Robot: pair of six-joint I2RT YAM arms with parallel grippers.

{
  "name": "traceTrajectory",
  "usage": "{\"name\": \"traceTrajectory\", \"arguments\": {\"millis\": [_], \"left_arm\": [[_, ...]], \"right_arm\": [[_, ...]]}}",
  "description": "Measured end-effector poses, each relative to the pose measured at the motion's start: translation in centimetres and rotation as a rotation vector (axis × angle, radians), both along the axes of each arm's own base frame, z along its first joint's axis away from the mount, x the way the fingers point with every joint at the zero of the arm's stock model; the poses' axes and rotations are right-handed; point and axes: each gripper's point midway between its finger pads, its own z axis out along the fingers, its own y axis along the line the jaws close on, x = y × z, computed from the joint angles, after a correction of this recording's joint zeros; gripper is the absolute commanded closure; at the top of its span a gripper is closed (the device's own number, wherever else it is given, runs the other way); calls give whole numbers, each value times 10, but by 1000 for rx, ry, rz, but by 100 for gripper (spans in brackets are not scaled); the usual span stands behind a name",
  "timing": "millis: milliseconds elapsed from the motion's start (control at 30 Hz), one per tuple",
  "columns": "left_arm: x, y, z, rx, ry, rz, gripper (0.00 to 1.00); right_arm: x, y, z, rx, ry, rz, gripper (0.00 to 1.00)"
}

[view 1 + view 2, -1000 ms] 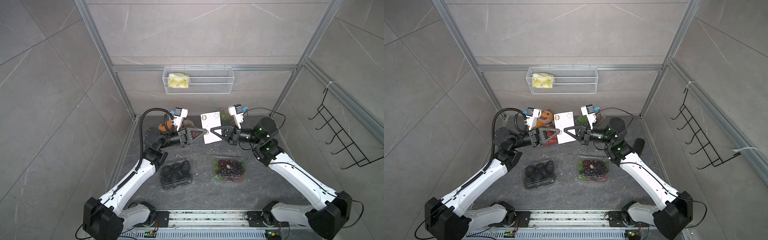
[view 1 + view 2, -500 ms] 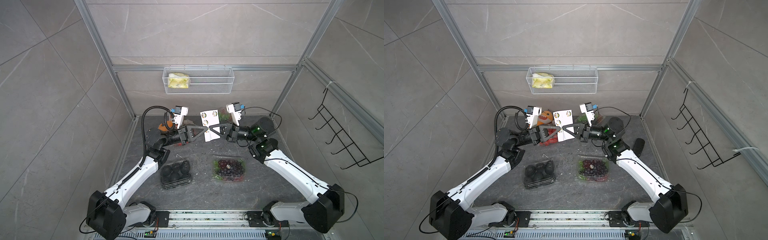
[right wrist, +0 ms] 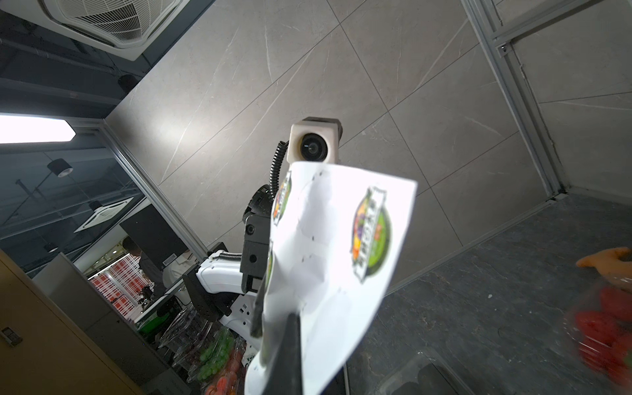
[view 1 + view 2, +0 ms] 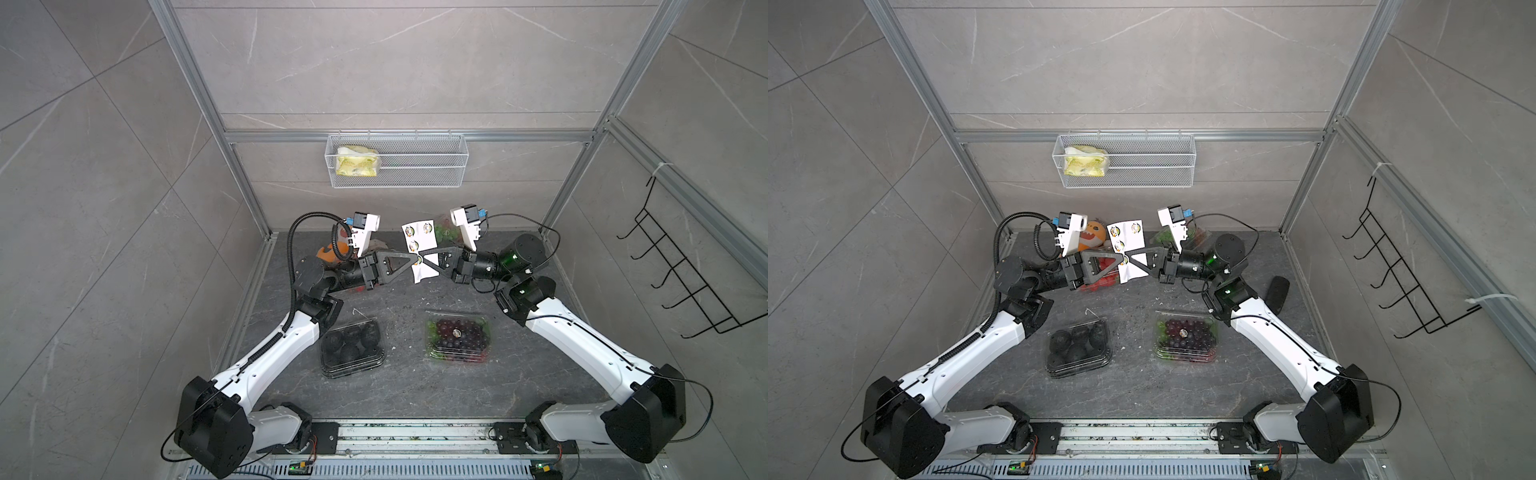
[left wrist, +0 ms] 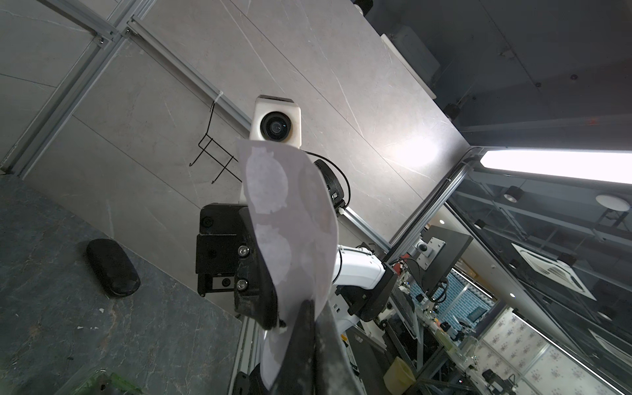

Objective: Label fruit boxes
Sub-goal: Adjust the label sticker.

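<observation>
1. Both arms reach over the back half of the counter (image 4: 399, 386) and meet tip to tip. They hold the sticker sheet (image 4: 419, 237) up in the air between them.
2. The left tool (image 4: 417, 260) is pressed together on the sheet's lower part from one side. The right tool (image 4: 425, 258) pinches it from the opposite side, right next to the left one. Grips this close suggest one tool steadies the backing while the other works a label loose. I cannot tell whether either tip has a sticker itself.
3. The sheet stands roughly upright and curls a little. Its printed face is toward the right wrist camera and its blank back toward the left. Held clear of the counter, the paper is free to bend for peeling.
4. The purple-grape box (image 4: 457, 338) and the dark-fruit box (image 4: 351, 347) lie near each other at the front, lids up and easy to reach. The grape lid carries a small round mark that looks like a label. I see none on the dark-fruit lid.
5. The strawberry box (image 4: 1100, 279) sits beneath the left tool, and the green-grape box (image 4: 1163, 237) sits behind the right wrist. Both are partly hidden. An orange plush toy (image 4: 1094, 235) rests by the back wall.
6. I judge the job to be partway done. The peel needs care, because a thin label could fold onto itself or tear the backing.
</observation>
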Motion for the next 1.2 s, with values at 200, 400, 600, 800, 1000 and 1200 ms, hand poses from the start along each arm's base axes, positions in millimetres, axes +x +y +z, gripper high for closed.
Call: {"name": "traceTrajectory", "arguments": {"millis": [200,400,600,800,1000,1200], "left_arm": [[3,0,-9,43,15,14,59],[7,25,-17,148,19,166,47],[6,43,-16,242,6,320,60],[16,28,-54,372,81,340,62],[27,20,-90,482,154,350,61],[28,17,-88,469,146,338,62]], "right_arm": [[4,0,-11,-42,14,-30,100],[5,-9,-24,-124,-1,-118,100],[12,-18,-36,-211,-28,-248,100],[15,-10,-55,-327,-57,-351,100],[21,-12,-65,-396,-81,-424,100],[22,-13,-66,-417,-96,-445,100]]}}
